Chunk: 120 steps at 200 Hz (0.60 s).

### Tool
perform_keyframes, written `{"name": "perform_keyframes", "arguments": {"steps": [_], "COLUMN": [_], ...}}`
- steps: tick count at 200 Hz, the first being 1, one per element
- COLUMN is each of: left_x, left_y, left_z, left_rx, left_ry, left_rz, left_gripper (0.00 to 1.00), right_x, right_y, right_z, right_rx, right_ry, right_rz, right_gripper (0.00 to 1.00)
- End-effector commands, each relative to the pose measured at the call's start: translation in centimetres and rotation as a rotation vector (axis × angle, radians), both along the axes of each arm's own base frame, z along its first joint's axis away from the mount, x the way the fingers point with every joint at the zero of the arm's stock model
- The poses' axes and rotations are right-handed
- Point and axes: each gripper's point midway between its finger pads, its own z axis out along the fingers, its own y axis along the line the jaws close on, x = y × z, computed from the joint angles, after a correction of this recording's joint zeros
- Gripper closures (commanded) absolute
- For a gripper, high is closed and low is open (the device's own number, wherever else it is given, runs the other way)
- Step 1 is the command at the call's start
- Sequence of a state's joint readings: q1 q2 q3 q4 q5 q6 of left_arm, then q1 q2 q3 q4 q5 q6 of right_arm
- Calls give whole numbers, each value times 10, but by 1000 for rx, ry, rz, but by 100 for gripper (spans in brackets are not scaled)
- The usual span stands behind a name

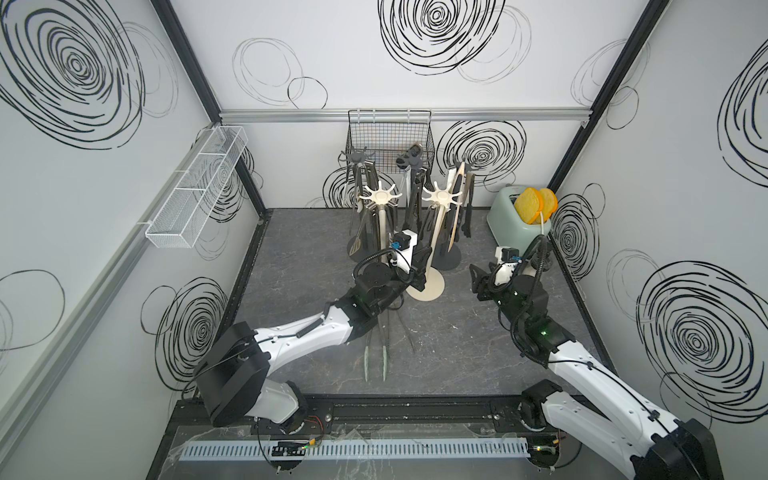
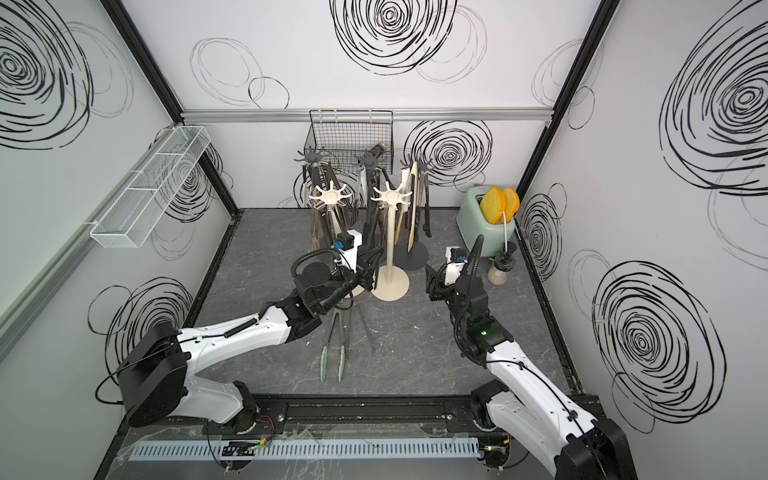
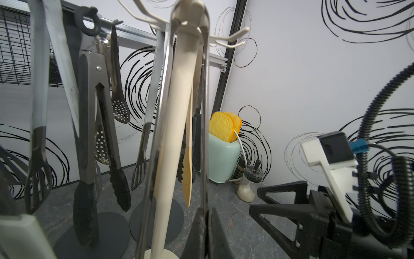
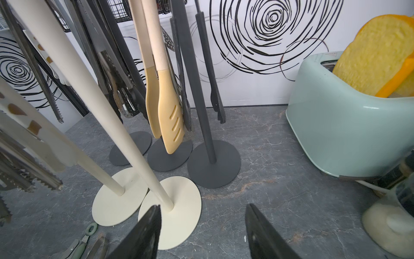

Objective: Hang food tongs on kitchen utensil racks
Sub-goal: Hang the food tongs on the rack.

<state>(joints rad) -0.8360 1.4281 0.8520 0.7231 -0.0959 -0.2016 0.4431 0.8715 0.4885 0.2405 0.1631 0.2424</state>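
The left tool (image 3: 205, 215) is clenched on one arm of a pair of steel tongs (image 3: 205, 112), gripping it well above the tips. Its arm reaches from the near left corner diagonally toward the far right, with the wrist raised beside the pole of a cream rack (image 3: 177, 107). The steel tongs stand close to upright, long axis vertical, joined end up among the rack's hooks and tips pointing down, the two arms straddling the pole; whether the joined end sits on a hook cannot be told. The right tool (image 4: 202, 233) is released and holds nothing, its fingers spread well apart above the table (image 1: 457, 353), pointing left toward the rack bases from an arm that comes in from the near right. A second cream rack (image 1: 380, 197) stands just left, with dark grey racks (image 1: 358, 158) behind, all hung with tongs. Green-tipped tongs (image 1: 375, 353) lie flat under the left arm, long axis running near to far, tips nearest.
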Motion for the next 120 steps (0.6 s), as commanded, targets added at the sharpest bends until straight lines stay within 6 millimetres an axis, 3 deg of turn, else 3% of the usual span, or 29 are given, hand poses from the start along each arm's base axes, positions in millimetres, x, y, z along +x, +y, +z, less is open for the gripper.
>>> {"name": "perform_keyframes", "arguments": {"steps": [1,64,120], "left_x": [-3,2,2], "left_y": [-4,-12,-14], "left_z": [-6,-22,-19], "left_rx": [19,62,66], "left_ry": [-30,-7,-9], "left_rz": [0,-8,-13], "left_gripper": [100,81,78], "right_x": [0,-1,0], "right_y": [0,0,-1], "right_z": [4,3,5], "right_rx": [12,13,11], "right_ry": [-18,-16,-18], "right_rz": [2,3,1], "right_gripper": [38,38,38]}}
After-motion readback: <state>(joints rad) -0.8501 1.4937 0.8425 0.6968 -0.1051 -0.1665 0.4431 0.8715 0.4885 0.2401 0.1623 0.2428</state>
